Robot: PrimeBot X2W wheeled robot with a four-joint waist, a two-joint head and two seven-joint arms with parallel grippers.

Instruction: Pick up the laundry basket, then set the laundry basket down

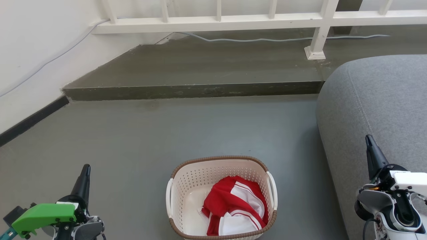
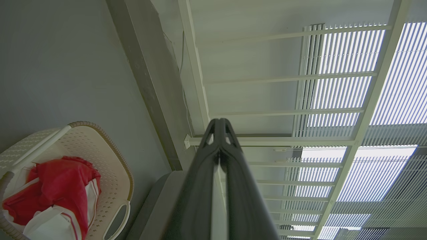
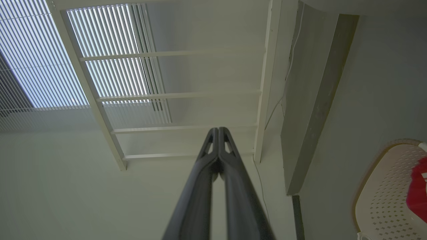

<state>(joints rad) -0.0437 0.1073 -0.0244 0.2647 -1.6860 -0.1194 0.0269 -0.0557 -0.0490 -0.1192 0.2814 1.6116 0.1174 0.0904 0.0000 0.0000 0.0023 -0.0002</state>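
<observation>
Cream perforated laundry basket (image 1: pixel 186 186) sits on the floor between the left gripper (image 1: pixel 86 169) and right gripper (image 1: pixel 368 139), fingers pressed together, empty, flanking its 2 handles.

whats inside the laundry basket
A crumpled red and white garment lies inside the laundry basket, toward its right side, with the bare cream bottom showing on the left. Anything beneath the garment is covered, so I cannot tell.
</observation>
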